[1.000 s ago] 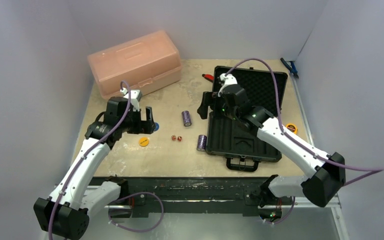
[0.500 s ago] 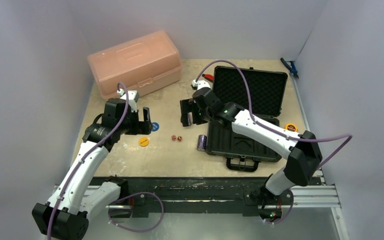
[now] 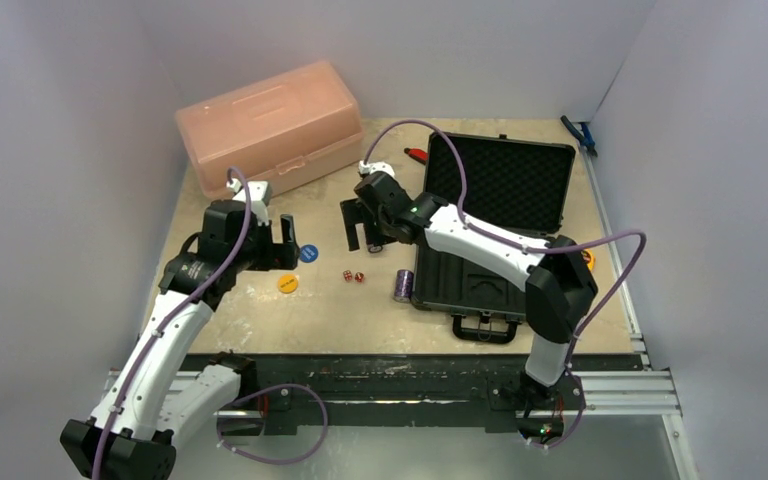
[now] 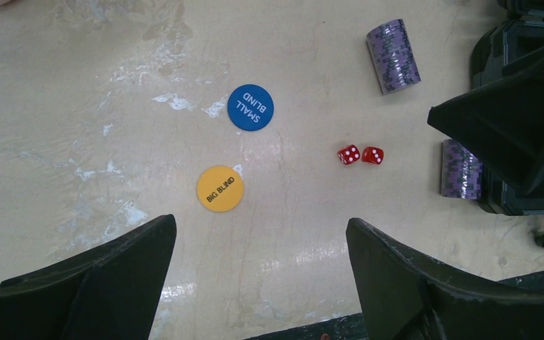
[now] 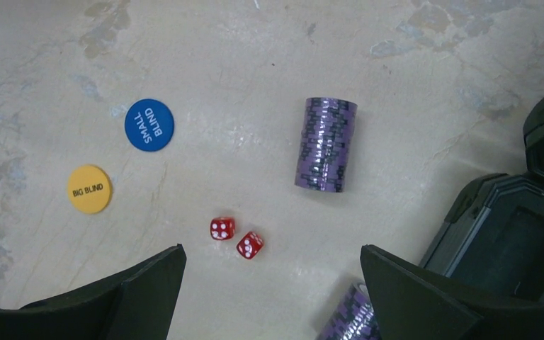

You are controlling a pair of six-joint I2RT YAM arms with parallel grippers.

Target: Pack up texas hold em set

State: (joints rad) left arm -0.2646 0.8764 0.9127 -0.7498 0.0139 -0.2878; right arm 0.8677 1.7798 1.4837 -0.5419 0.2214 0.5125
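The black briefcase [image 3: 500, 180] lies open on the right, foam lid up. One purple chip stack [image 5: 326, 144] lies on its side on the table, and my right gripper [image 5: 273, 249] hovers open just short of it. In the top view this gripper [image 3: 365, 235] hides that stack. A second purple stack [image 3: 402, 285] lies against the case's left edge. Two red dice [image 3: 353, 276] sit mid-table. The orange disc [image 4: 219, 188] and a blue disc [image 4: 250, 108] lie ahead of my open, empty left gripper [image 4: 261, 223].
A translucent pink box [image 3: 270, 125] stands at the back left. A red-handled tool [image 3: 415, 155] lies at the left edge of the case's lid and blue pliers [image 3: 578, 135] at the back right. A yellow tape measure [image 3: 587, 258] peeks out right of the case.
My right arm has swung left, from the left edge of the open case to above the far chip stack. My left gripper has drawn back a little to the left, uncovering the blue disc.
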